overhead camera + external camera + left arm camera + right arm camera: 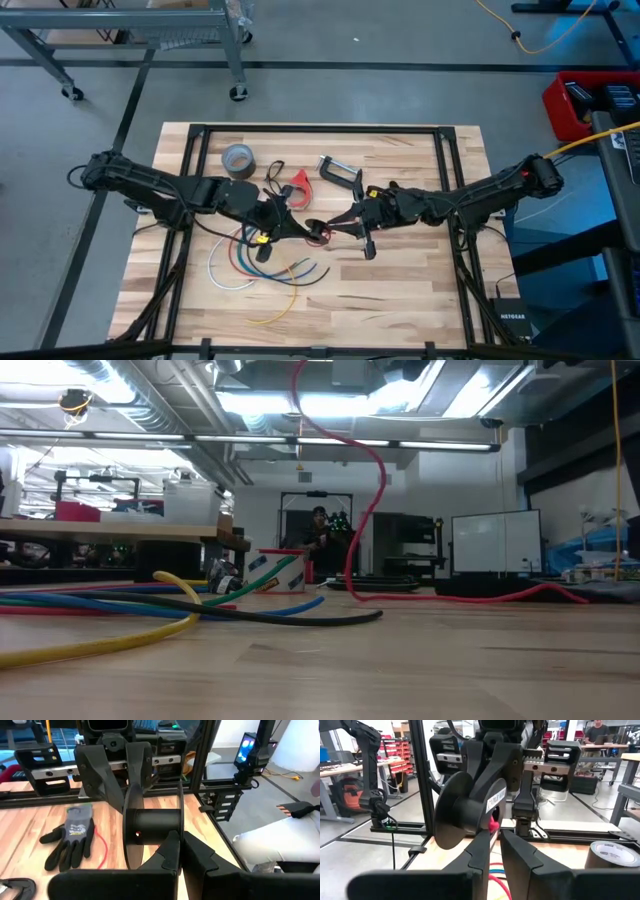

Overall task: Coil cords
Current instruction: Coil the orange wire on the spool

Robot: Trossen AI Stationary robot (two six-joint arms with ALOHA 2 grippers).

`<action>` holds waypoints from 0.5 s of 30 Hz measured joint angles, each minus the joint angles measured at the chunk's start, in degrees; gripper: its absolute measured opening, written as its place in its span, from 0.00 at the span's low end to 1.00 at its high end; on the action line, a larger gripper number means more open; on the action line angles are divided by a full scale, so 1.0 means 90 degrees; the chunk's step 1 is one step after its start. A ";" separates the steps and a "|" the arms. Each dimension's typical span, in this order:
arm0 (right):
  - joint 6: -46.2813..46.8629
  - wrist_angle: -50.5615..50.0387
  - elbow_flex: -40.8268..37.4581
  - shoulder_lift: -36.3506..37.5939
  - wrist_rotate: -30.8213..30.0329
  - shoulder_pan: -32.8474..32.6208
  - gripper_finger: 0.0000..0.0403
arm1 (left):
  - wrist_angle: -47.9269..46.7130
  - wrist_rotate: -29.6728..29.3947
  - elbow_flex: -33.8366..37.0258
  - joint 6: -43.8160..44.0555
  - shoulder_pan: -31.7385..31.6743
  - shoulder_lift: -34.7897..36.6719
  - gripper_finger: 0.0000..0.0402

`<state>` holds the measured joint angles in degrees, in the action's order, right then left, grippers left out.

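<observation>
The wooden table (400,290) is the biggest thing here, with both arms reaching in to meet over its middle. The left gripper (300,228) and right gripper (335,226) come together at a small black spool (317,233), held up off the table between them. In the left wrist view the left claw is clamped shut on a flange of the spool (150,827), while the other arm's fingers are near the far side. The right claw is nearly closed, but it isn't gripping the spool's edge from its own side (465,807) yet.

The thin red wire (365,510) shows in the low view, hanging down in a loose curve and then trailing flat across the tabletop, so hardly any of it looks wound on yet.

To do this step well, one claw probably should hold the spool steady while the other feeds wire, keeping light tension so the turns lie snug on the hub and don't slip over the flange. The fanned bundle of coloured wires (262,270) lies close by underneath, so snagging is a risk.

Containers: none on the table, just a grey tape roll (237,158), a black clamp (340,172) and a work glove (70,837).
</observation>
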<state>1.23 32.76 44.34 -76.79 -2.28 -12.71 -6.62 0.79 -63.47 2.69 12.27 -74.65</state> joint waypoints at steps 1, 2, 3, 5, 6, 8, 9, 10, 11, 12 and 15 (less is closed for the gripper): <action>0.0002 -0.0007 0.0000 0.0000 0.0045 0.0000 0.13 | -0.0016 -0.0002 -0.0002 0.0000 0.0000 0.0000 0.00; 0.0017 -0.0029 0.0000 0.0000 0.0075 0.0000 0.13 | -0.0033 -0.0002 -0.0002 0.0027 0.0000 0.0000 0.00; 0.0068 -0.0045 0.0000 0.0001 0.0105 0.0000 0.13 | -0.0050 0.0000 -0.0002 0.0064 0.0000 0.0000 0.00; 0.0213 -0.0042 0.0000 0.0002 0.0138 0.0000 0.13 | -0.0093 0.0003 0.0000 0.0166 0.0016 0.0002 0.00; 0.0270 -0.0049 0.0000 0.0002 0.0149 0.0000 0.13 | -0.0151 0.0003 -0.0001 0.0214 0.0027 0.0007 0.00; 0.0350 -0.0097 0.0000 0.0002 0.0159 0.0000 0.13 | -0.0275 -0.0001 -0.0001 0.0324 0.0056 0.0007 0.00; 0.0364 -0.0148 0.0000 0.0002 0.0162 0.0000 0.13 | -0.0319 -0.0001 -0.0001 0.0371 0.0058 0.0007 0.00; 0.0368 -0.0191 0.0000 0.0002 0.0162 0.0000 0.13 | -0.0361 -0.0001 0.0000 0.0443 0.0068 0.0007 0.00; 0.0370 -0.0227 0.0000 0.0002 0.0162 0.0000 0.13 | -0.0412 -0.0001 0.0000 0.0493 0.0086 0.0007 0.00; 0.0372 -0.0258 0.0000 0.0002 0.0165 0.0000 0.13 | -0.0436 -0.0006 -0.0002 0.0526 0.0093 0.0007 0.00; 0.0381 -0.0319 0.0000 0.0005 0.0165 0.0000 0.13 | -0.0431 -0.0014 0.0000 0.0517 0.0095 0.0007 0.00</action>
<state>4.67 29.89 44.34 -76.75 -0.80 -12.71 -10.51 0.67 -63.46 7.34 13.13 -74.59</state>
